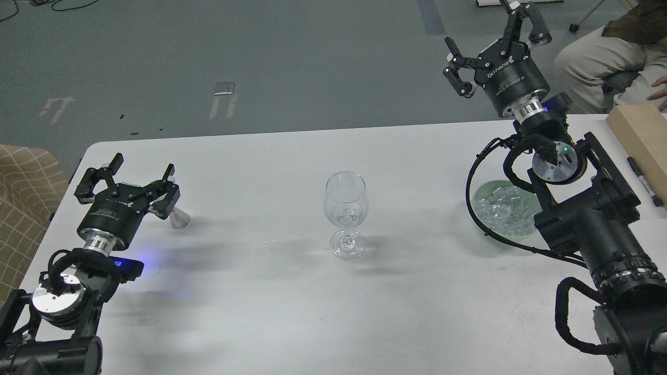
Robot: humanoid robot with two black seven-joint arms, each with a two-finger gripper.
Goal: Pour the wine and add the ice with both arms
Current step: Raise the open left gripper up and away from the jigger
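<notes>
- Arms: right arm [583, 219] hides part of the ice dish [482, 200]; its right gripper [495, 39] gapes empty above the table's far edge.
- Left gripper [130, 177], spread wide, covers most of a steel cup [178, 220].
- Wine glass [345, 208] stands upright mid-table; no wine discernible.
- Ice [503, 208] heaped in the dish.

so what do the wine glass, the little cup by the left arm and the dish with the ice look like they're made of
Wine glass: clear glass, glossy; the table shows through bowl and stem.
Small cup: looks like polished metal, silvery grey, though mostly hidden behind the left gripper.
Dish: pale green and translucent, glass or plastic, hard to say.
Ice: clear glassy cubes; real or acrylic cannot be told.
</notes>
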